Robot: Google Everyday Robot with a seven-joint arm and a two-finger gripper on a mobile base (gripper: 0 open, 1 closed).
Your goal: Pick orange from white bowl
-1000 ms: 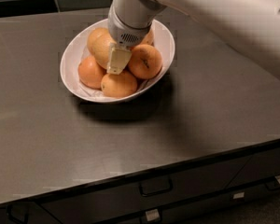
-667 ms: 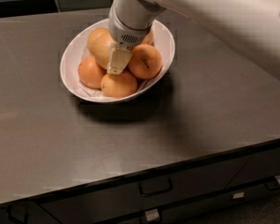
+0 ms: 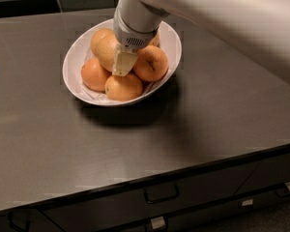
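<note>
The white bowl [image 3: 77, 57] is a wide oval with a white paper lining. It sits on the dark counter left of centre and holds several oranges. The orange [image 3: 105, 50], the largest and palest, lies at the bowl's back left on top of the others. My gripper [image 3: 120, 65] reaches down into the bowl from the upper right. It sits against the right side of that pale orange, between it and a deeper-orange one [image 3: 151, 63]. The wrist hides the fruit at the back of the bowl.
The dark counter [image 3: 193, 129] spreads around the bowl, with its front edge running along the bottom and drawers with handles [image 3: 160, 193] below. My white arm [image 3: 222, 18] crosses the upper right. A dark tiled wall stands at the back.
</note>
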